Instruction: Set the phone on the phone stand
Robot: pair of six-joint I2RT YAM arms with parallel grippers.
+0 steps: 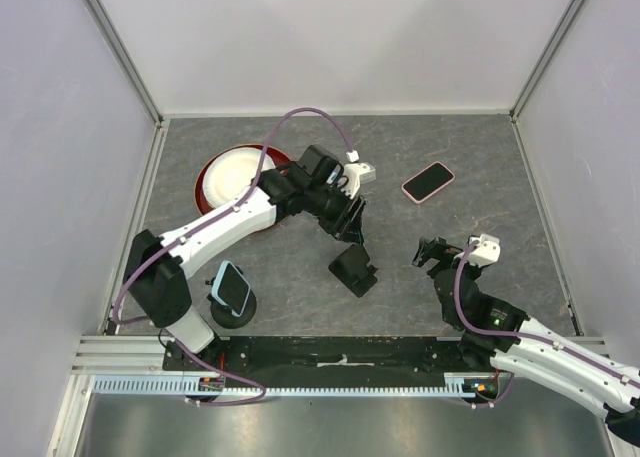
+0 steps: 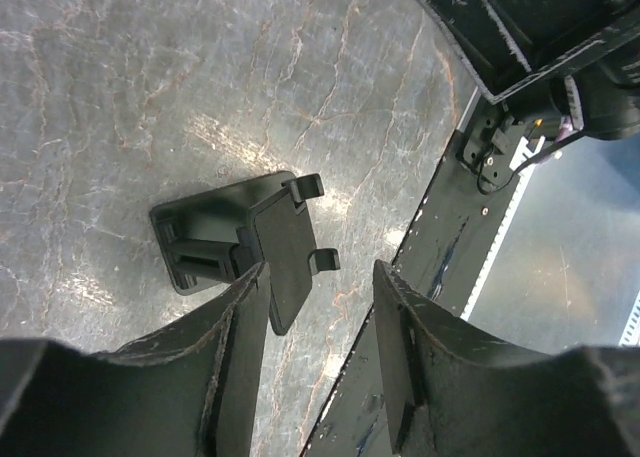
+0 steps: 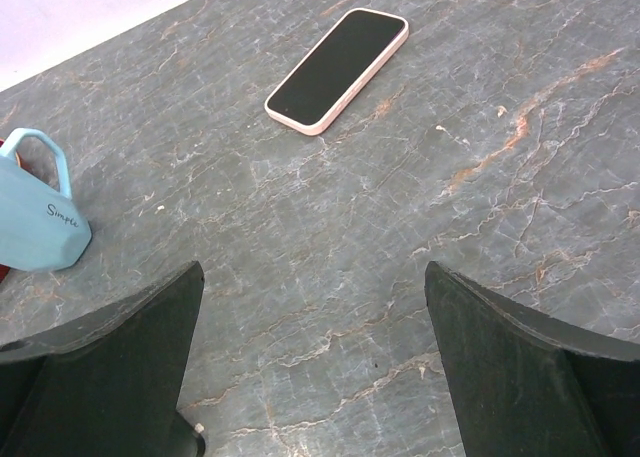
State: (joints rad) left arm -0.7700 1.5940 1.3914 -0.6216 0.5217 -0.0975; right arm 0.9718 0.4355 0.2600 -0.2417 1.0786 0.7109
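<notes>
Top external view: the pink-cased phone with a black screen [image 1: 428, 182] lies flat on the grey stone-look bench [image 1: 470, 142], right of the middle of the frame and a bit above it. The small black plastic phone stand [image 1: 353, 273] sits near the middle, lower down, well apart from the phone. The right gripper [image 1: 432, 255] is below the phone and right of the stand. Its jaws are wide open and hold nothing. The left gripper [image 1: 350, 220] hangs just above the stand in the frame. In the left wrist view its jaws are about half open with nothing between them.

I think the job now is to grip the stand with the left gripper. To pick up the phone later, the right gripper is nearer. The phone is thin and flat, so the fingers should go down till they almost touch the bench. It lies on a slant, so turn the gripper first, then pinch the two long sides near the middle. Lift slowly. Lean the phone on the stand's back plate with its bottom edge in the two little hooks. The left gripper should be out of the way by then, or a bump could tip the stand.
</notes>
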